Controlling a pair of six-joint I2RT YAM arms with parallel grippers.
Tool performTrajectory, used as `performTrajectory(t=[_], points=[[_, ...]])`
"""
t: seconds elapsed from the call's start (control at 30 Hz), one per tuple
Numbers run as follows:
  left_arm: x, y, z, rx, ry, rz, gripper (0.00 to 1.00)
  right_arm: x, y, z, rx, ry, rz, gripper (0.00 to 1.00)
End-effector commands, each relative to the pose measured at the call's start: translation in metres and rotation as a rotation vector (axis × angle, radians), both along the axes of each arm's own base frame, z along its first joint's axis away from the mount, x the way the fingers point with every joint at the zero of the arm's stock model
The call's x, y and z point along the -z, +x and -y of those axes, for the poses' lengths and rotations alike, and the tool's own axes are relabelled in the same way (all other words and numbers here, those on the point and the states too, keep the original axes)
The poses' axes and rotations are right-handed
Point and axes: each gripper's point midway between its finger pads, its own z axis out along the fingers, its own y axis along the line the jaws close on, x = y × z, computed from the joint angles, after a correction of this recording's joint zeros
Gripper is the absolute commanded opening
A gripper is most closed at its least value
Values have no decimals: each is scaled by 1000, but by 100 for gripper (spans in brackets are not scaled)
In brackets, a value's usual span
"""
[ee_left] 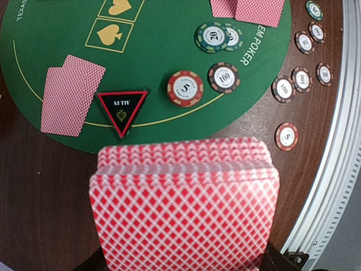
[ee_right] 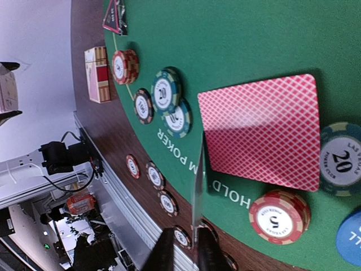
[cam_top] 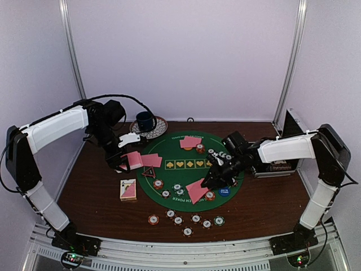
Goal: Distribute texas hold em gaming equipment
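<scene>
Now | left end effector (ee_left: 183, 262) clamps card deck (ee_left: 184, 214) | right end effector (ee_right: 186, 248) releases single card (ee_right: 197, 180) edge-on

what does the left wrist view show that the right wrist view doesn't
Only the left wrist view: a thick stack of cards held in the foreground, two cards lying beside the triangle marker, and yellow suit boxes printed on the green mat. Only the right wrist view: a single card being released edge-on from the right gripper, a card box on the table, and a blue disc. Both: the mat, the triangle marker, the red 5 chip next to it and the green 20 chips.
</scene>
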Motion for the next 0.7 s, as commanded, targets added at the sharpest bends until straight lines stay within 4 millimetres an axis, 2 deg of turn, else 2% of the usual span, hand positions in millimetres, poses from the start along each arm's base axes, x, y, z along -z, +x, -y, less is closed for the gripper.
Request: performTrajectory(t=[0.0,0.1,0.13,0.27,0.37,0.47,0.67], points=[[-16,2,4,11,-44,41,0,9,2,14,-9,-101,47,36],[-17,2,4,14,-43,43,0,1,5,22,-23,-155,96,58],[-17,2,4,14,-43,42,0,-3,5,26,-30,-180,112,62],[-18,1,3,12,-46,44,0,-32,15,40,-45,-267,219,71],[-21,0,5,10,-58,42,0,-55,22,34,-22,-230,267,78],[-23,0,7,7,-66,40,0,-76,27,10,6,-127,293,82],[-23,2,9,1,-76,30,0,-117,30,-70,25,174,257,84]])
